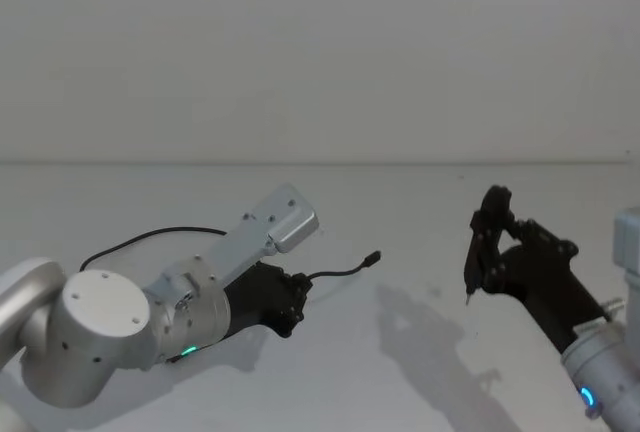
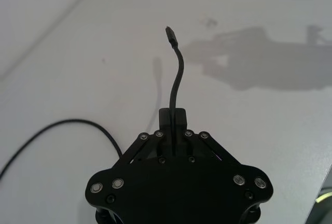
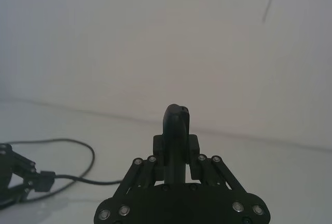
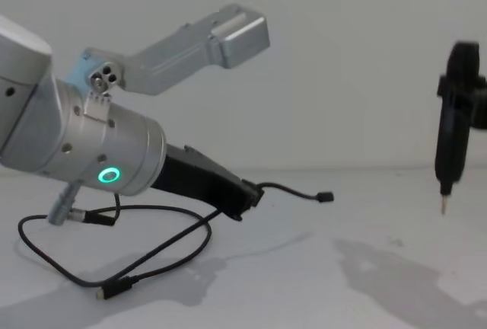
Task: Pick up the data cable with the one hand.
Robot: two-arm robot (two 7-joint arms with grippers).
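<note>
Item: data cable (image 2: 179, 73), thin, limp, light. Pinched in closed left gripper (image 2: 173, 123); plug end (image 2: 169, 33) juts beyond fingertips, slack lies behind on table (image 2: 78, 53). Hold near plug likely suits. Right gripper (image 3: 176, 149), well apart, clasps rod-like tool (image 3: 176, 115).

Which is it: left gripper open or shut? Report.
Shut: the left gripper clamps the data cable between its fingers, the plug end jutting beyond.
</note>
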